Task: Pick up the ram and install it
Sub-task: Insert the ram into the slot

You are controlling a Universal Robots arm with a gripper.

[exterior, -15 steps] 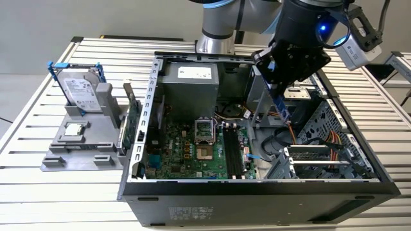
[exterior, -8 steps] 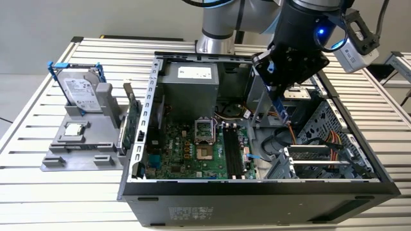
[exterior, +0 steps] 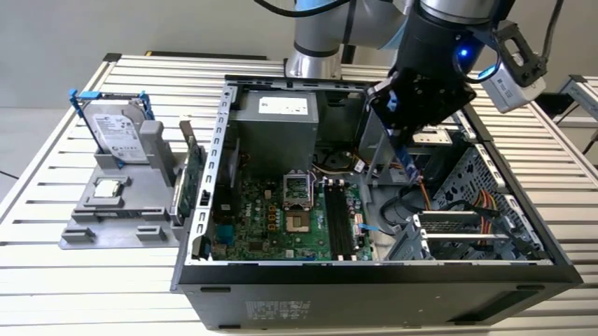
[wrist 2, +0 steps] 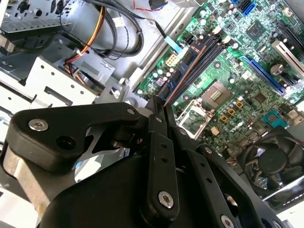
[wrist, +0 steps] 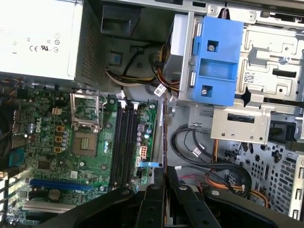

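**A:** Where is the ram?

**B:** We see the ram [exterior: 407, 164] in the gripper [exterior: 397, 131]. The fingers [wrist: 154, 192] are squeezed shut on its upper part. The rest hangs down inside the open computer case [exterior: 374, 280].

**A:** Is it in its place?

**B:** Not yet. The long black slots [exterior: 338, 217] on the green board [exterior: 271, 210] look empty. The ram hangs above them, a bit toward the exterior view's right. In the first wrist view we see it from its thin edge, like a line next to the slots.

**A:** How will it feel?

**B:** We think it is very light, flat and stiff. It will not bend much, so a hard push at a slant could crack it. The little dark chips on it can get hurt too.

**A:** Where should we hold it?

**B:** By its two flat sides, up near the top edge, so the bottom edge stays free. The sides are smooth, so we think a weak squeeze could let it tip or slide.
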